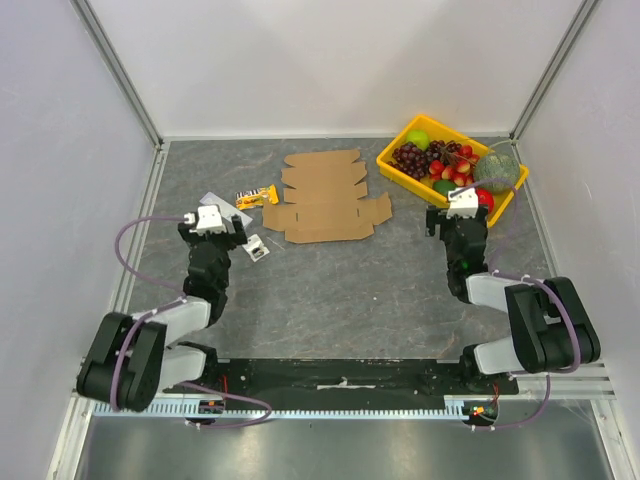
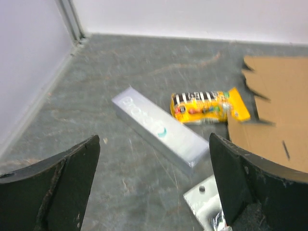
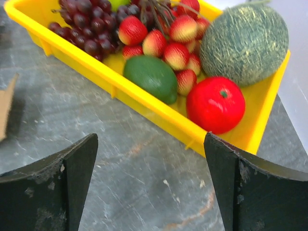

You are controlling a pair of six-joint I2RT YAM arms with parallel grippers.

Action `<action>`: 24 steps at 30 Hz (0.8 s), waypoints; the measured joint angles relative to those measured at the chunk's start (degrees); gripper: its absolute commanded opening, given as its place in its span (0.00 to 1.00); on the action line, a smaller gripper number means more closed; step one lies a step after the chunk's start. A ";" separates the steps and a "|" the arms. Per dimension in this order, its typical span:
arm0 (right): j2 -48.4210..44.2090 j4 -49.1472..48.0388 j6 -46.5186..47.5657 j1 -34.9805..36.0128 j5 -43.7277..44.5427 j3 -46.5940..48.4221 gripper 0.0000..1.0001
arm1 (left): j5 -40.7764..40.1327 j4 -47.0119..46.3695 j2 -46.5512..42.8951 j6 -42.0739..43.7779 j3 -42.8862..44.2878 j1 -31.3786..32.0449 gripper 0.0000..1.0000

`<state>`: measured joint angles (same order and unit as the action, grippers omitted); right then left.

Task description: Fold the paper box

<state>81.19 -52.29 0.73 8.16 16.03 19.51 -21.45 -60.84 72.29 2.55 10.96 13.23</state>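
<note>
Spread wide and empty, left gripper (image 2: 154, 139) and right gripper (image 3: 150, 136) hang over the grey stone-patterned table (image 1: 340, 300) between white walls. The paper box (image 1: 325, 200) lies flat, unfolded, mid-table toward the back. Left wrist view shows a silver carton (image 2: 161, 130), right wrist view a yellow fruit tray (image 3: 144, 103).

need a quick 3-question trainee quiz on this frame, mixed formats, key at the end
1. True or false: the paper box lies flat and unfolded on the table.
2. What fills the yellow tray? A) tools B) fruit C) cups
3. Fill in: the left fingers and right fingers are both ___.
Key: 1 true; 2 B; 3 open.
</note>
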 measured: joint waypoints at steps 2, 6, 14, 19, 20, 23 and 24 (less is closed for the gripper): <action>-0.55 3.17 0.68 1.51 0.59 2.95 0.98 | -2.54 6.88 -4.02 -1.05 3.48 0.15 1.00; -1.73 6.49 0.39 5.03 2.95 5.07 0.98 | -6.14 19.87 -8.28 -3.91 11.93 0.13 1.00; -3.06 29.90 -14.51 5.49 10.16 22.73 0.98 | -8.52 41.42 -14.97 -13.35 20.79 0.13 1.00; 0.76 36.02 -21.20 3.69 3.04 29.29 0.98 | -8.94 50.88 -21.05 -21.33 21.55 0.13 1.00; 1.95 37.07 -22.51 3.13 0.72 29.22 0.98 | -8.87 52.46 -22.12 -22.53 21.55 0.13 1.00; 4.63 38.84 -25.83 2.25 -6.99 28.02 0.98 | -8.39 56.24 -24.20 -24.46 21.55 0.13 1.00; 5.16 39.54 -26.88 2.27 -9.11 27.80 0.98 | -8.31 56.89 -24.39 -24.74 21.55 0.13 1.00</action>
<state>86.35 -12.75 -26.15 10.44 6.92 47.31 -29.76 -3.95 47.90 -22.20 32.51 13.37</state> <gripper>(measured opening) 0.982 0.997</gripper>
